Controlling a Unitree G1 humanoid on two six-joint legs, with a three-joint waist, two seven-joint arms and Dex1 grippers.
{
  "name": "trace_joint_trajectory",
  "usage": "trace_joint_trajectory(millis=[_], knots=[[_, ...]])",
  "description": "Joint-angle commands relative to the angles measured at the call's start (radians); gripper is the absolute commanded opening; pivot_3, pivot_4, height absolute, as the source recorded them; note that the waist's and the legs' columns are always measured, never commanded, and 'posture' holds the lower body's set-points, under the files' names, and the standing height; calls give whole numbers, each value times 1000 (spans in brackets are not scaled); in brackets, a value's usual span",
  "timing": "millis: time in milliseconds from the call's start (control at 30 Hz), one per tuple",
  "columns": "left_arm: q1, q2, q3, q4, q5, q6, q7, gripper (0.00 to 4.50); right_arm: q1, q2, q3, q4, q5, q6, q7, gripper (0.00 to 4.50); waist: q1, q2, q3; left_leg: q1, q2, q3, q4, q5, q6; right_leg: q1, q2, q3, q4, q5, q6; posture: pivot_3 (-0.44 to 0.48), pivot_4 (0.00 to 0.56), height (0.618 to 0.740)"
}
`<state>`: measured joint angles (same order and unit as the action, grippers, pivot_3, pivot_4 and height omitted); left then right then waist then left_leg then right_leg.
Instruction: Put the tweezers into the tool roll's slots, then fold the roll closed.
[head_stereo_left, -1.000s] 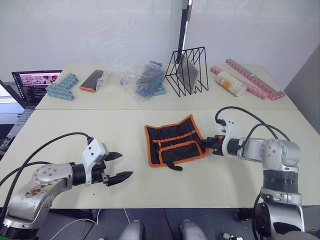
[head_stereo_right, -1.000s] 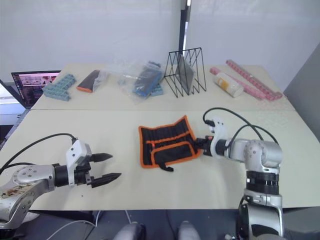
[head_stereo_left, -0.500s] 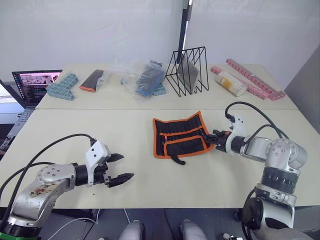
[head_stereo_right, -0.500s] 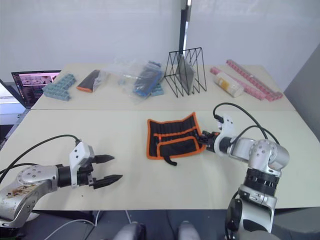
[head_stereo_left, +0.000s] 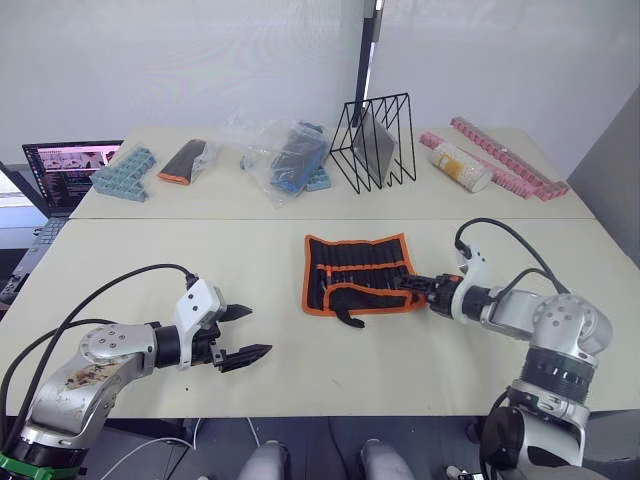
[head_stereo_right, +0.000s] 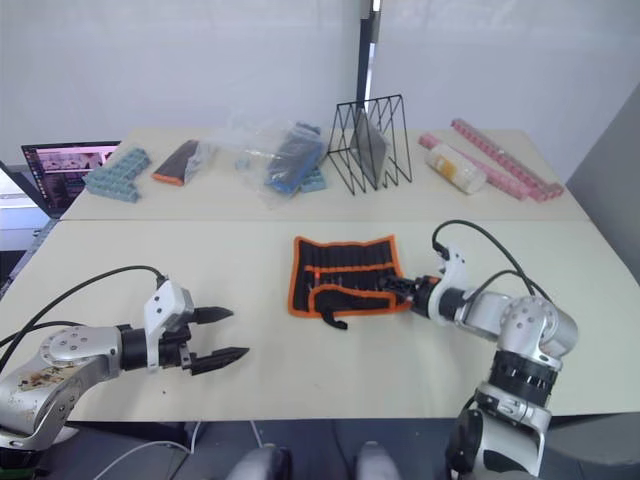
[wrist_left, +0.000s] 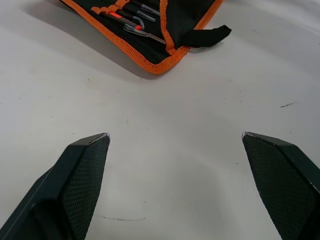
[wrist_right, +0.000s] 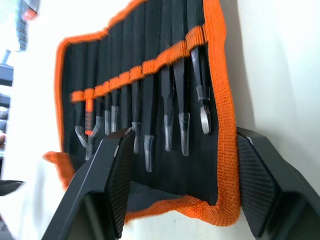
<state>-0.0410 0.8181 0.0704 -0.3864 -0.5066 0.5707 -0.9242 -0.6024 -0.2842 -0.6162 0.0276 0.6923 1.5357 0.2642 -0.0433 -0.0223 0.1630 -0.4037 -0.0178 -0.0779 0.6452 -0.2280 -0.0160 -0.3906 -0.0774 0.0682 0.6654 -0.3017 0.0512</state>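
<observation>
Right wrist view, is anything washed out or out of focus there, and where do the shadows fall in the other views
Right wrist view: the table beside the tool roll is blown out to near white, and the right gripper fingers look soft. Left wrist view: the roll casts a soft shadow on the table. Left eye view: lighting is even, with faint shadows under the left gripper.

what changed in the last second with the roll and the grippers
The tool roll turned from a tilted lie to squarer with the table edge and shifted toward the robot's right, with the right gripper at its right edge throughout. That gripper's fingers now straddle the roll's right edge. The left gripper stayed open over bare table, apart from the roll. The tweezers sit in the slots. The back table's items did not move.
</observation>
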Motion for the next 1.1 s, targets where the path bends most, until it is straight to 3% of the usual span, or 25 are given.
trace_joint_trajectory(millis=[33, 300, 400, 600, 1100], knots=[[-12, 7, 5, -13, 11, -17, -5, 4500, -21, -12, -73, 13, 48, 6, 29, 2990, 0, 0, 0, 0, 0, 0, 0, 0, 0, 0, 0, 0, 0, 0, 0, 0, 150, 739], [-25, 4, -7, -5, 25, -24, -12, 4500, -19, -7, -111, 47, 80, 1, 44, 2990, 0, 0, 0, 0, 0, 0, 0, 0, 0, 0, 0, 0, 0, 0, 0, 0, 150, 739], [-36, 3, -12, 0, 30, -23, -15, 4500, -6, -3, -107, 62, 86, -18, 56, 2211, 0, 0, 0, 0, 0, 0, 0, 0, 0, 0, 0, 0, 0, 0, 0, 0, 150, 739], [-58, -1, -22, 27, 41, -29, -26, 4500, 3, 7, -92, 70, 100, -40, 67, 96, -1, 0, 0, 0, 0, 0, 0, 0, 0, 0, 0, 0, 0, 0, 0, 0, 150, 739], [-110, -13, -62, 87, 58, -60, -58, 4500, -17, -4, -109, -6, 171, -5, 50, 34, 0, 0, 0, 0, 0, 0, 0, 0, 0, 0, 0, 0, 0, 0, 0, 0, 150, 739]])
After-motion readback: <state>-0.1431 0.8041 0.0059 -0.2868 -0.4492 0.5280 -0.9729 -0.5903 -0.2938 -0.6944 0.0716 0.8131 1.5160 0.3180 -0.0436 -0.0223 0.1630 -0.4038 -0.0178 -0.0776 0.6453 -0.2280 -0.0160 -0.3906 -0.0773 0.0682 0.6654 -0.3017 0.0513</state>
